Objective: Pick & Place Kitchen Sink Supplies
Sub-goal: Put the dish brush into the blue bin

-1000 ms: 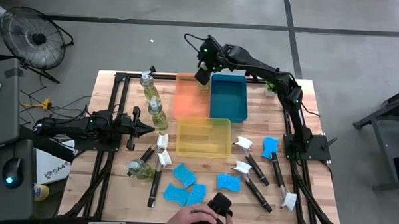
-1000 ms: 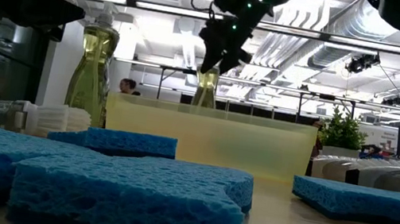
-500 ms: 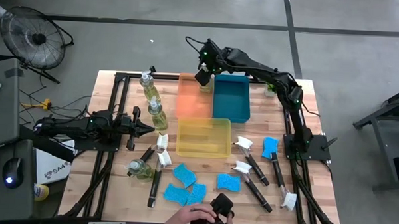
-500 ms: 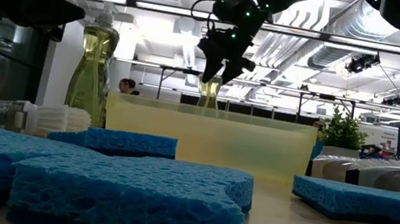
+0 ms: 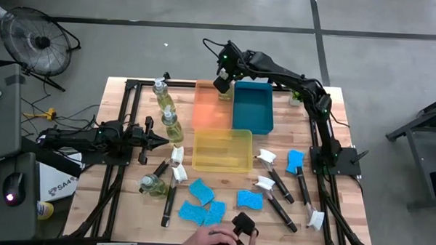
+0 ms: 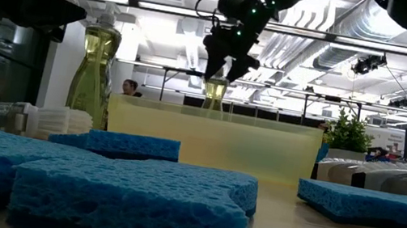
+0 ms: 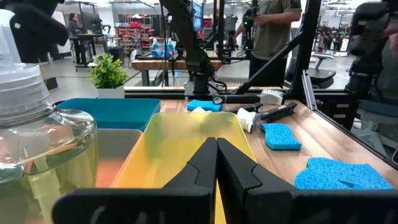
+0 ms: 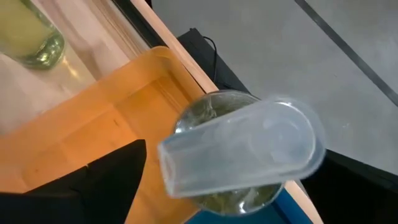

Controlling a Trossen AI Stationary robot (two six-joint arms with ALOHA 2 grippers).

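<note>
4 soap bottles (image 5: 168, 101), 5 blue sponges (image 5: 201, 189), 6 dish brushes (image 5: 269, 161), 3 trays (image 5: 222, 150), 1 potted plant (image 5: 296, 98).

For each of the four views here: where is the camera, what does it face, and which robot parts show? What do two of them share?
High: overhead, straight down; both arms, right gripper over orange tray.
Low: table height, across blue sponges; right gripper above.
Left wrist: shut left gripper facing yellow tray.
Right wrist: looks down on soap bottle; one finger shows.
Shared: high and right wrist both show the orange tray.
</note>
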